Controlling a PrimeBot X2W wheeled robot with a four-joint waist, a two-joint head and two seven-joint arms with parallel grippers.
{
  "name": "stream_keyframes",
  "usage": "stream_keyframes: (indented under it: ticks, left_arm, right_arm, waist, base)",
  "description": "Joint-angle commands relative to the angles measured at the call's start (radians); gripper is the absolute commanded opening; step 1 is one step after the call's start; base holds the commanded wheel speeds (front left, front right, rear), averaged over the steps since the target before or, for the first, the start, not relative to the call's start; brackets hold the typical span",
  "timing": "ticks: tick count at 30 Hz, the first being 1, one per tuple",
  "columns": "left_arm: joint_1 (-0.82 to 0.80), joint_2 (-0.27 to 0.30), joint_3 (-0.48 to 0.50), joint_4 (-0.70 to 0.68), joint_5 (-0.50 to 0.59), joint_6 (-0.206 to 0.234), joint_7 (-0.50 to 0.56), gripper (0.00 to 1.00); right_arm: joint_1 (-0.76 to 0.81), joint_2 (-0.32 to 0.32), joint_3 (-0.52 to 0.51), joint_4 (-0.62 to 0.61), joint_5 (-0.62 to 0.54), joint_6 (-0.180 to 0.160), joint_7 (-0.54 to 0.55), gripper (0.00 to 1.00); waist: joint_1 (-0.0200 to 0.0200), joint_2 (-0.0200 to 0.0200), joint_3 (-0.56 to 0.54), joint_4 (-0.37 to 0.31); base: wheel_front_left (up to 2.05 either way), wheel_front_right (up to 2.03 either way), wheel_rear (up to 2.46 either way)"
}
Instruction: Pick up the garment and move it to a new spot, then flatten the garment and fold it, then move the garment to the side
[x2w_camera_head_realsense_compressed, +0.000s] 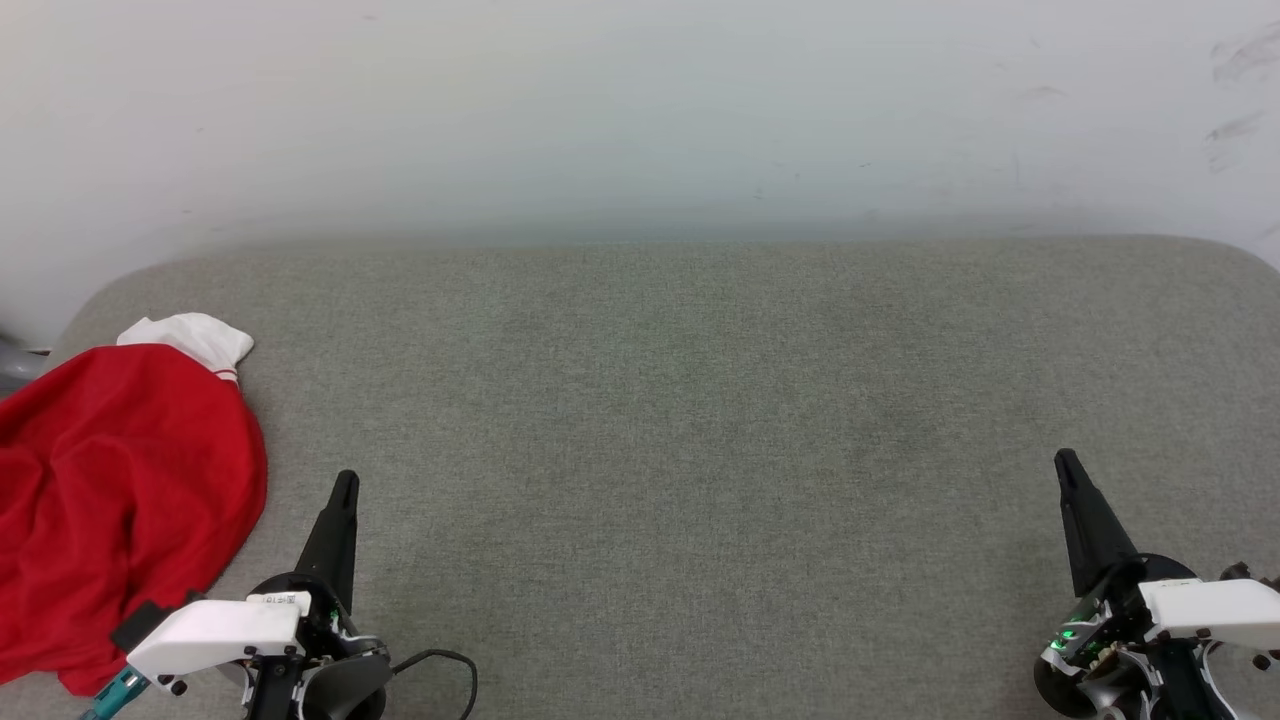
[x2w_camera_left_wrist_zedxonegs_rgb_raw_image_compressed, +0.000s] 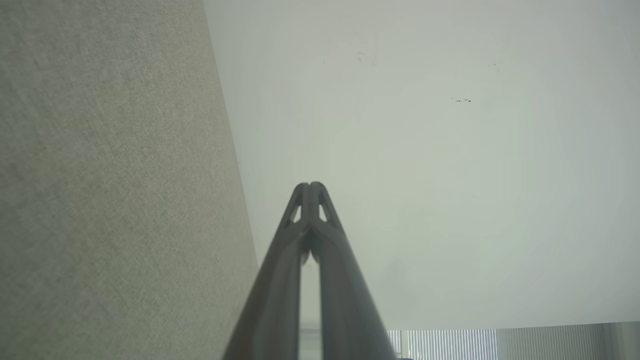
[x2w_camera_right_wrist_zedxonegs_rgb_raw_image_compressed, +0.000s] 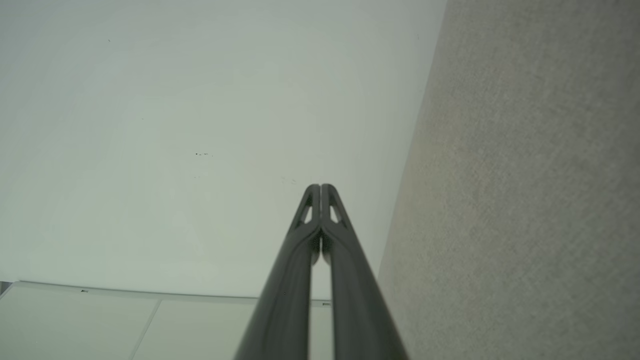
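Red soft cloth with a white short sleeve poking out at its far end, the garment lies in a rumpled heap at the far left of the grey woven-fabric surface, part of it running out of the head view's left edge. No lettering shows on the face turned up. It is creased and bunched, not squared, so I judge that the first step, picking it up and carrying it to a new spot, is not yet done; the broad bare middle of the surface looks the likely place for it.

The left gripper hangs just beside the heap's right edge, apart from the cloth, its long dark fingers pressed together tip to tip with nothing between them, as the left wrist view makes plain. The right gripper sits well apart at the lower right, fingers likewise closed on nothing. Both point up the view toward the pale white wall, held low over the surface with each wrist rolled on its side.

The next move calls for the left fingers to part, swing left over the heap, and pinch a raised fold; loose cloth may drag or slip if too little is caught.
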Motion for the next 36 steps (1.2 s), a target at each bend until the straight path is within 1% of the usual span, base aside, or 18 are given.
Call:
stream_keyframes:
  ticks: [1, 28, 29, 36]
  left_arm:
    - [-0.008, -0.003, 0.003, -0.001, 0.002, -0.002, 0.003, 0.0]
    - [0.0, 0.0, 0.0, 0.0, 0.0, 0.0, 0.0, 0.0]
    - [0.003, 0.0, -0.002, 0.007, 0.0, 0.0, 0.0, 1.0]
    - [0.009, -0.001, -0.047, -0.015, 0.0, 0.001, -0.027, 1.0]
  right_arm:
    - [-0.012, 0.003, 0.0, 0.001, -0.005, 0.0, 0.0, 0.0]
    - [0.0, 0.0, 0.0, 0.0, 0.0, 0.0, 0.0, 0.0]
    - [0.005, 0.0, 0.001, 0.007, 0.0, 0.0, 0.0, 1.0]
    - [0.021, 0.001, 0.022, -0.015, -0.01, 0.0, -0.03, 1.0]
  waist:
    - [0.0, 0.0, 0.0, 0.0]
    - [0.0, 0.0, 0.0, 0.0]
    - [0.0, 0.0, 0.0, 0.0]
    - [0.0, 0.0, 0.0, 0.0]
  base:
    - [0.0, 0.0, 0.0]
    - [0.0, 0.0, 0.0]
    - [0.0, 0.0, 0.0]
    - [0.0, 0.0, 0.0]
